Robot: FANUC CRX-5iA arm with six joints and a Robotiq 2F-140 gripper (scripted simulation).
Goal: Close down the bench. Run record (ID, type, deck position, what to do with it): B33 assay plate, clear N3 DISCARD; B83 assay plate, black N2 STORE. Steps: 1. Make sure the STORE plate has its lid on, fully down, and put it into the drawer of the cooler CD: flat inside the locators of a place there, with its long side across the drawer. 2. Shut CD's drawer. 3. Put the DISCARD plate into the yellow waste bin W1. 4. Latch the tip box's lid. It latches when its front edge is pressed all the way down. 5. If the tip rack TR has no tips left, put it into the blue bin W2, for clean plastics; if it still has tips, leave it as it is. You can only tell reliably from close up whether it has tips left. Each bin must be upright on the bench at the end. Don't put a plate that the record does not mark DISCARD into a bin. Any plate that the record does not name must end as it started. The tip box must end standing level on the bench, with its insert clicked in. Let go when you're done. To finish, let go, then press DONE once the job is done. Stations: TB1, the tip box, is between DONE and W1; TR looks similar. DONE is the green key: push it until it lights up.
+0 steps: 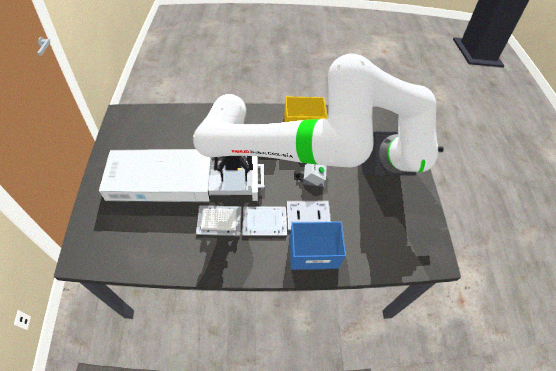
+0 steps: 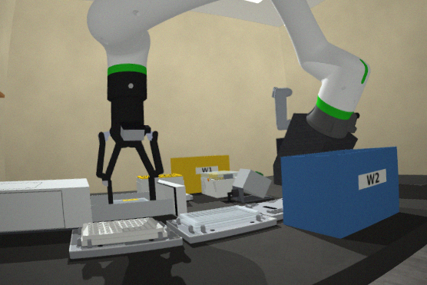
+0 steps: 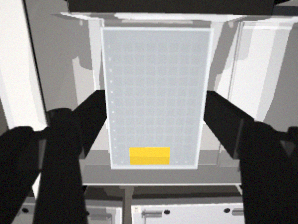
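My gripper [image 2: 131, 199] reaches down into the open drawer [image 1: 234, 184] of the white cooler CD [image 1: 155, 175]. A lidded plate with a yellow tag [image 3: 156, 97] lies flat in the drawer between the fingers, its long side across the drawer. In the wrist view the gripper [image 3: 155, 115] has its fingers against the plate's long edges, closed on it. Two more plates sit on deck nests in front of the cooler: an open one with white wells [image 1: 218, 219] and a clear lidded one [image 1: 264, 220]. The yellow bin W1 [image 1: 305, 108] stands at the back.
The blue bin W2 [image 1: 317, 245] stands upright at the front beside an empty nest [image 1: 309, 213]. The tip box [image 2: 219, 187] has its lid [image 2: 251, 183] raised. A box with yellow tips [image 2: 159, 183] stands behind the drawer.
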